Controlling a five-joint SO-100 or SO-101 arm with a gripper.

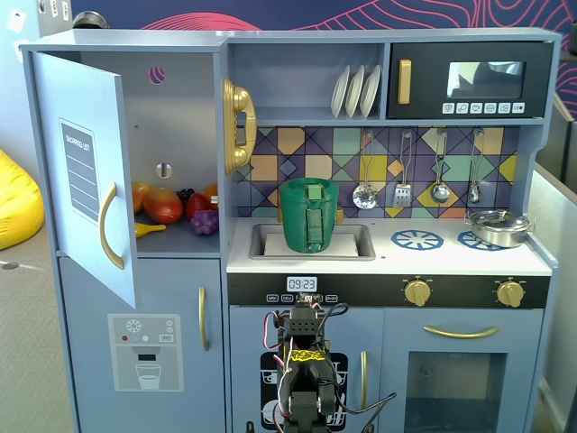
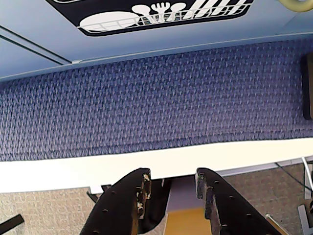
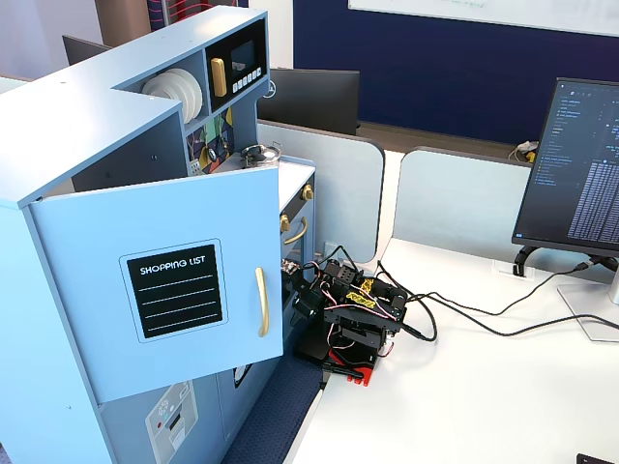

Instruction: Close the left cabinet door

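The left cabinet door (image 1: 86, 194) is a light-blue panel with a black "SHOPPING LIST" label and a curved gold handle (image 1: 110, 225). It stands swung wide open from the toy kitchen's upper left compartment. In a fixed view from the side the door (image 3: 174, 290) sticks out toward the table, handle (image 3: 260, 302) facing out. The arm (image 3: 348, 314) sits folded low on the white table in front of the kitchen, right of the door and apart from it. In the wrist view my gripper (image 2: 172, 177) is open and empty, pointing down at blue carpet and the table edge.
Toy fruit (image 1: 167, 206) lies in the open compartment. Below it is the blue door with the dispenser panel (image 1: 144, 352). A gold phone (image 1: 237, 124) hangs beside the compartment, and a green basket (image 1: 308, 215) sits in the sink. A monitor (image 3: 580, 164) and cables (image 3: 464, 319) occupy the table's right.
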